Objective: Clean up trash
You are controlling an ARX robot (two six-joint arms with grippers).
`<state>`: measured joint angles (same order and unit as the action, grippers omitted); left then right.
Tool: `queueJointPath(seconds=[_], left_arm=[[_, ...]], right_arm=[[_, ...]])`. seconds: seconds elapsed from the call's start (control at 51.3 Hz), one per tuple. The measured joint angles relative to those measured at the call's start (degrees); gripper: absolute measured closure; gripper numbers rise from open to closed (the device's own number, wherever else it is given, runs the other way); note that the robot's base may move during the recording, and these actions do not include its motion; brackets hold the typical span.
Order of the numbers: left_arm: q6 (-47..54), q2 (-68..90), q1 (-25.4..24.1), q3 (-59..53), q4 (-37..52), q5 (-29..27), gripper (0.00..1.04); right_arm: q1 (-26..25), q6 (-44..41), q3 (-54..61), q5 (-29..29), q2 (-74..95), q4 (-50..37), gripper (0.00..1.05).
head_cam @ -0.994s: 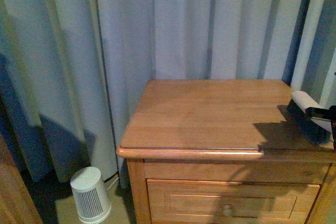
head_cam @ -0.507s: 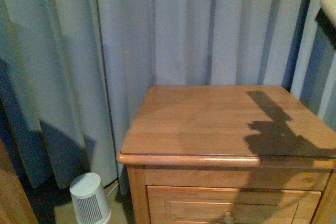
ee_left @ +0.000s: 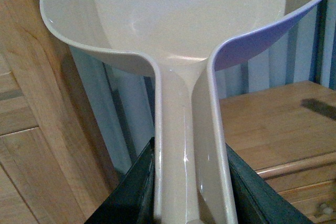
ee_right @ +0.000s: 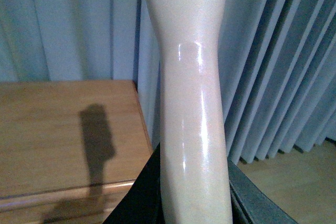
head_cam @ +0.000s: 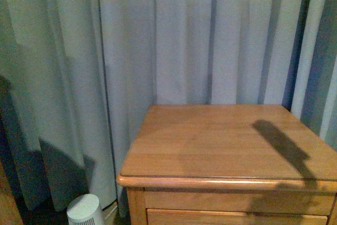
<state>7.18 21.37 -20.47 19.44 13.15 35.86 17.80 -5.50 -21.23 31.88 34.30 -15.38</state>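
Note:
No crumpled white paper shows in any view. My left gripper (ee_left: 190,192) is shut on the handle of the pale beige dustpan (ee_left: 184,30), whose empty scoop fills the left wrist view. My right gripper (ee_right: 194,192) is shut on the smooth beige handle of the brush (ee_right: 189,77); its bristles are out of view. Neither gripper shows in the front view. The wooden nightstand (head_cam: 221,140) has a bare top with only an arm's shadow on it; it also shows in the left wrist view (ee_left: 273,124) and the right wrist view (ee_right: 63,129).
Pale curtains (head_cam: 158,40) hang behind and beside the nightstand. A small white ribbed bin or fan (head_cam: 84,210) stands on the floor at its left. Wooden panelled furniture (ee_left: 31,129) is close to the dustpan. Wood floor (ee_right: 283,177) lies beside the nightstand.
The brush and right gripper have left the front view at its right edge. The view has tilted up, so the nightstand sits lower. The arm's shadow on the top has shrunk and shifted right.

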Motion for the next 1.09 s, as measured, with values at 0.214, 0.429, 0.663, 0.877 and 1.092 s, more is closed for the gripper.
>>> queueJointPath(seconds=[0.214,0.429,0.663,0.877,1.092], left_arm=[[0.0,0.0,0.0,0.0,0.0,0.0,0.76],[0.0,0.0,0.0,0.0,0.0,0.0,0.76],[0.0,0.0,0.0,0.0,0.0,0.0,0.76],[0.0,0.0,0.0,0.0,0.0,0.0,0.76],[0.0,0.0,0.1,0.0,0.0,0.3,0.76]], right_arm=[[1.6,-1.2,7.0,1.3,-10.4,-4.2,0.85],[-5.0,0.4,12.5,-1.5,-13.2,-2.8,0.85],[-4.9,0.8,12.6,-0.5,-13.0,-3.4,0.85],[-4.8,0.8,12.6,-0.4,-13.0,-3.4,0.85],[-4.8,1.0,12.6,0.1,-13.0,-3.4,0.85]])
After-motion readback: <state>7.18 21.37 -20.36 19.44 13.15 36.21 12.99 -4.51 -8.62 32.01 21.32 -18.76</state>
